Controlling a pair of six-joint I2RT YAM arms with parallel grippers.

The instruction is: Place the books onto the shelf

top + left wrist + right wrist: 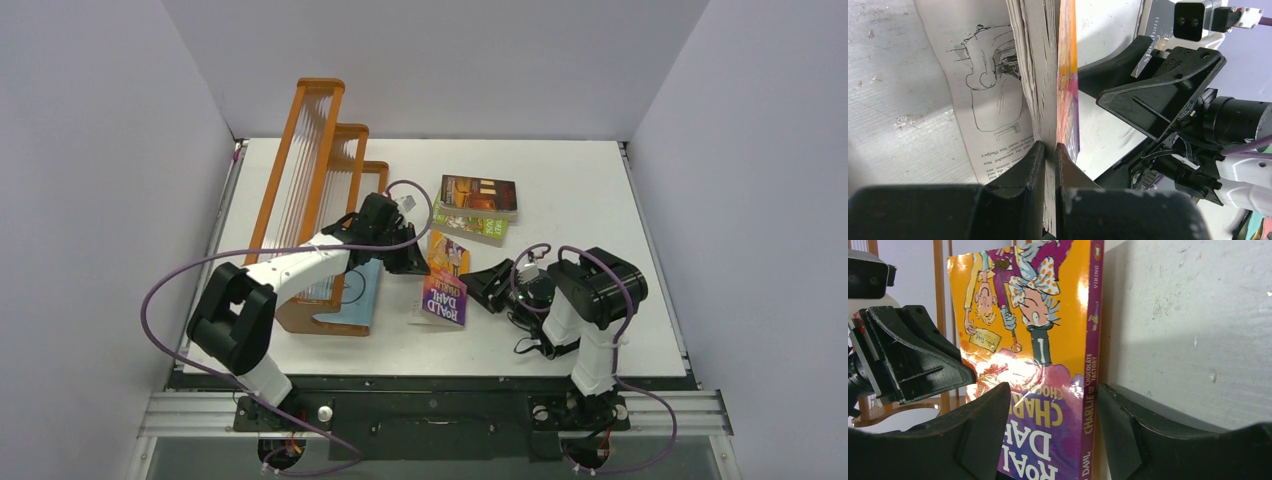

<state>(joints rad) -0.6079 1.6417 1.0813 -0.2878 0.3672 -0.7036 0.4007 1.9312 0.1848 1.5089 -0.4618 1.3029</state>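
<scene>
From above, the left gripper [418, 262] has hold of the Roald Dahl book [447, 290] mid-table, just right of the shelf [315, 130]. The right gripper [478, 285] sits at the book's other side. I count four books: this one, a dark brown-orange book [478, 193] stacked on a green book [470, 226] farther back, and a light blue book [360, 290] at the shelf's lowest tier. I can't find a fifth. There is one shelf, with three tiers.

The left wrist view shows its fingers [1023, 170] pressed together on the page block. A drawn page [983, 95] splays loose.

In the right wrist view the fingers [983, 425] stand apart, with the cover between them.

This looks like a handover. Next, I'd say, the right needs to close on the book so the left can let go.
</scene>
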